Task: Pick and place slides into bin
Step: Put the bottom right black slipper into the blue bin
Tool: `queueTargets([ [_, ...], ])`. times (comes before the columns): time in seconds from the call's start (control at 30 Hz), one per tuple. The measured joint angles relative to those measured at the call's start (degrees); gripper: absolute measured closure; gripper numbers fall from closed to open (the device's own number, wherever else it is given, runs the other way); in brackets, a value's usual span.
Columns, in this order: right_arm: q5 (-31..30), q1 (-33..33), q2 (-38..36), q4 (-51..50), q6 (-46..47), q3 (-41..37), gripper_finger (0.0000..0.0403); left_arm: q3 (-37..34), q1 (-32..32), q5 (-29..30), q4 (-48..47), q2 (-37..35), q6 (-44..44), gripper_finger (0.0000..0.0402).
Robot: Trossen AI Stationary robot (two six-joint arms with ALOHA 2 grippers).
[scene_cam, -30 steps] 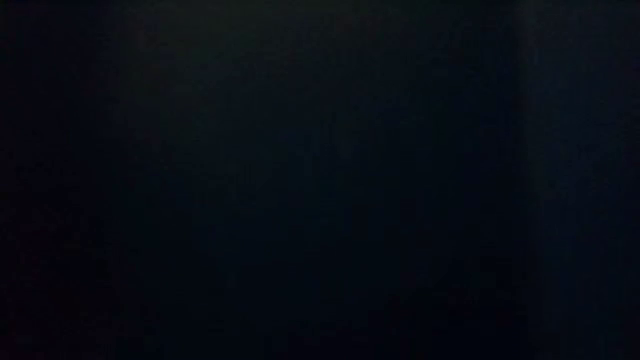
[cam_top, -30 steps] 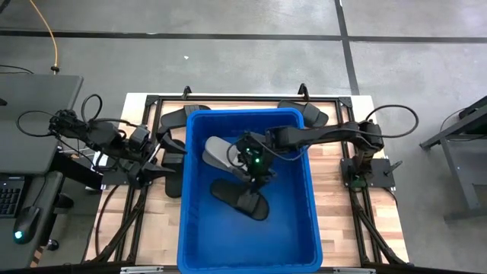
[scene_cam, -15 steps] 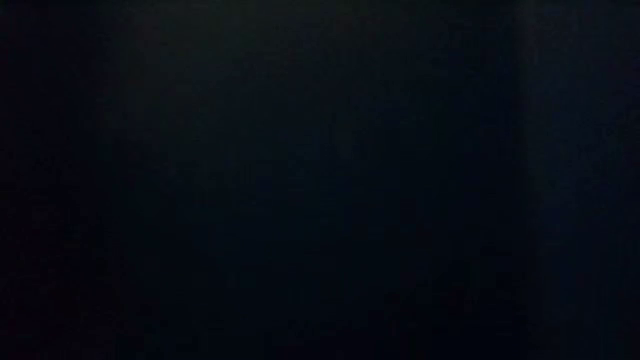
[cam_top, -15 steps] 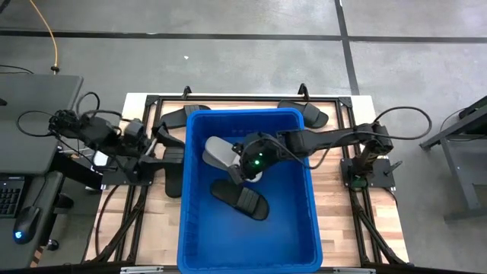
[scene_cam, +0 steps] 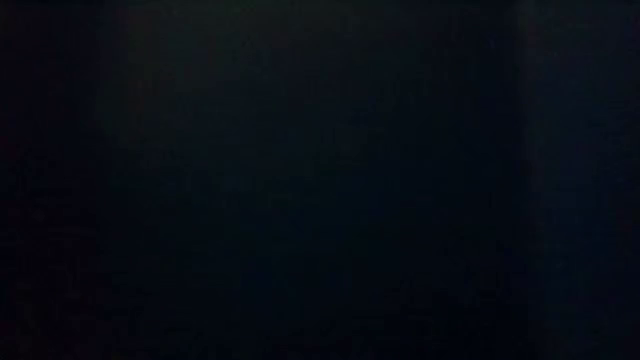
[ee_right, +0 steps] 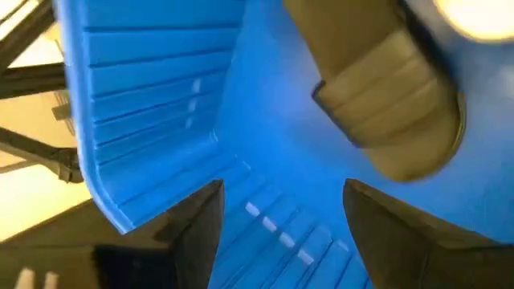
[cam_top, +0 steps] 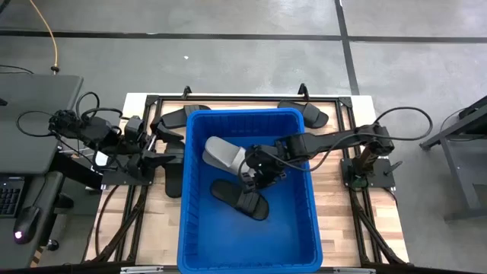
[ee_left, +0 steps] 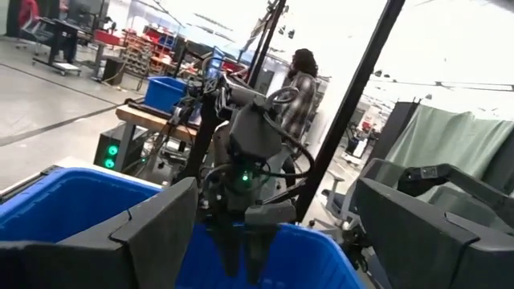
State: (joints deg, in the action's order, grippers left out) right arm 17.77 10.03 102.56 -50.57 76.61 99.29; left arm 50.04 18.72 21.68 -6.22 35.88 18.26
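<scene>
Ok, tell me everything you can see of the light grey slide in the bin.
The light grey slide lies inside the blue bin, towards its far left corner. It has one wide ribbed strap and looks like moulded foam. A black slide lies apart, nearer the bin's middle. The right gripper hangs beside it, empty.

We look down on a wooden table point(cam_top: 335, 205) with a pale butcher-block top, edged by a black metal frame point(cam_top: 228, 99). Around it lies a grey concrete floor point(cam_top: 228, 53) crossed by dark seams, with a yellow cable point(cam_top: 47, 34) trailing at the far left corner. A grey desk point(cam_top: 34, 114) stands to the left, another grey stand point(cam_top: 464, 137) to the right. Looking across the room, we see a person in a plaid shirt point(ee_left: 299, 88) with their back turned, beside a workbench holding a small blue crate point(ee_left: 166, 92).
</scene>
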Motion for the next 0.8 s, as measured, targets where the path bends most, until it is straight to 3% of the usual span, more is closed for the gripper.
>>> queueTargets([
  [0.17,10.59,0.24,3.47,-2.46,4.93,0.0,0.016,0.0,0.02,-0.01,0.02,0.0,0.17,0.0076],
  [0.37,16.24,0.72,8.3,-1.15,5.44,-0.02,0.016,0.0,0.02,-1.09,0.04,0.0,-0.01,0.0076],
  [0.47,16.07,0.74,10.21,-3.12,4.45,-0.04,0.016,0.01,0.02,-1.89,0.07,0.0,-1.39,0.0076],
  [0.67,13.73,1.27,14.32,5.29,7.13,-1.64,0.016,0.02,0.02,-4.18,0.07,0.0,-1.95,0.0076],
  [0.8,10.43,1.04,15.93,4.79,6.8,-1.86,0.016,0.02,0.02,-4.51,0.07,0.0,-1.95,0.0076],
])
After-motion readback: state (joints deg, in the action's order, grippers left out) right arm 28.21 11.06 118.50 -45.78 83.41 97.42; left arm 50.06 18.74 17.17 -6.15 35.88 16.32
